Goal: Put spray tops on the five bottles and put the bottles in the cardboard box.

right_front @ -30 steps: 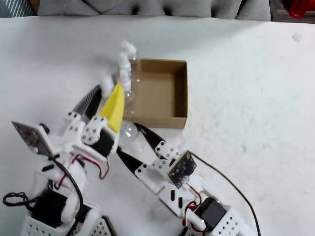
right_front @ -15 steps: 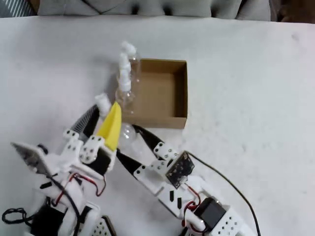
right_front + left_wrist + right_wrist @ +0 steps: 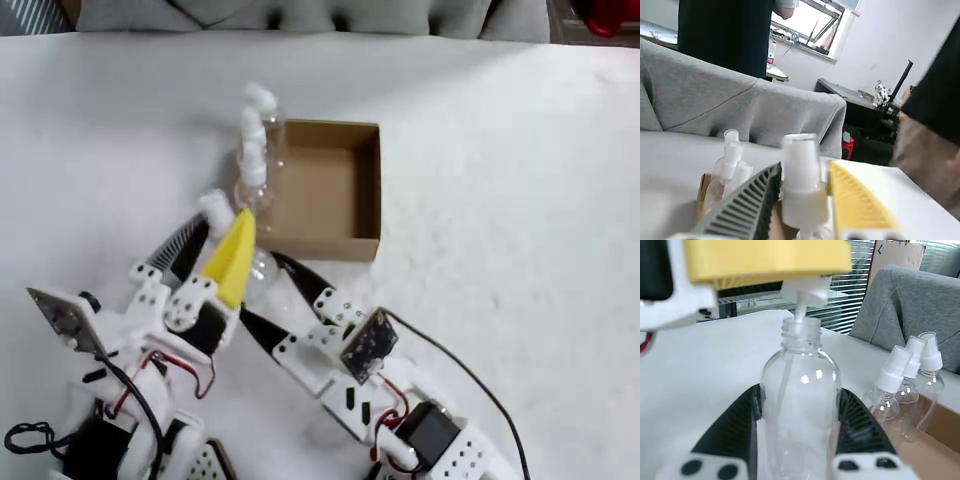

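The right gripper (image 3: 258, 285) clamps a clear bottle (image 3: 800, 390) upright on the table (image 3: 500, 150), just before the cardboard box (image 3: 320, 243); the left gripper (image 3: 222, 215) pinches a spray top (image 3: 800, 170) above its neck, tube dipping inside; three capped bottles (image 3: 255, 150) crowd the box's left wall, close beside.

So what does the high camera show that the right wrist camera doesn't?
The high view gives you the whole cardboard box from above and a black cable lying on the table. The right wrist view gives you the close-up: the spray top's thin tube poking down into the bottle's open neck, plus window blinds behind. Both have the clear bottle in the right gripper, the spray top in the left gripper, and the topped bottles at the box.
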Available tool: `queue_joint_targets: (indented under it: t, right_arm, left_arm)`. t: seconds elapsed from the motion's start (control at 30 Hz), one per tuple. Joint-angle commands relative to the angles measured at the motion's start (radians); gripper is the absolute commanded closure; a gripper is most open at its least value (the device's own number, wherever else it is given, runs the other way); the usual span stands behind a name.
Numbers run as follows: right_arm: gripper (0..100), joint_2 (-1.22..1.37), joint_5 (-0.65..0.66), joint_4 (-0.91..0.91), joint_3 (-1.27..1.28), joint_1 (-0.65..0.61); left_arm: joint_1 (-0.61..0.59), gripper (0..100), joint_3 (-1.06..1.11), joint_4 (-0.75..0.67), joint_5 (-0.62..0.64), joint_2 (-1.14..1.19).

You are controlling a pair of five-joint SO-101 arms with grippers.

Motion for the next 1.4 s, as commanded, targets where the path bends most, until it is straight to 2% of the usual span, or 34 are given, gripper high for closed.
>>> queue_joint_targets:
  t: [0.0, 0.27, 0.43, 0.63, 0.73, 0.9, 1.0, 1.17, 1.23, 1.37]
  right_arm:
    - [98.2, -0.015, -0.002, 0.002, -0.014, -0.005]
    - [98.2, -0.015, -0.002, 0.002, -0.014, -0.004]
    - [98.2, -0.015, -0.002, 0.002, -0.014, -0.002]
    - [98.2, -0.015, -0.002, -0.019, -0.021, 0.101]
    - [98.2, -0.013, -0.008, -0.074, -0.021, 0.166]
    - [98.2, -0.01, -0.009, -0.139, -0.031, 0.259]
    - [98.2, -0.008, -0.009, -0.128, -0.063, 0.265]
    - [98.2, 0.027, -0.009, -0.091, -0.127, 0.265]
    - [98.2, 0.094, -0.012, -0.099, -0.166, 0.266]
    - [98.2, 0.305, -0.106, -0.136, -0.278, 0.305]
  left_arm:
    - [0.01, 75, -0.018, 0.035, -0.006, -0.002]
    - [0.008, 75, -0.117, 0.104, -0.006, -0.002]
    - [0.001, 75, -0.244, 0.203, -0.011, -0.002]
    - [-0.002, 75, -0.394, 0.325, -0.012, -0.001]
    - [-0.002, 78, -0.391, 0.334, -0.012, 0.002]
    - [-0.002, 99, -0.333, 0.302, -0.005, 0.001]
    - [0.004, 94, -0.287, 0.305, -0.009, -0.001]
    - [0.015, 98, -0.183, 0.301, -0.026, -0.001]
    - [0.064, 98, -0.132, 0.301, -0.084, -0.001]
    - [0.208, 98, -0.04, 0.299, -0.149, -0.001]
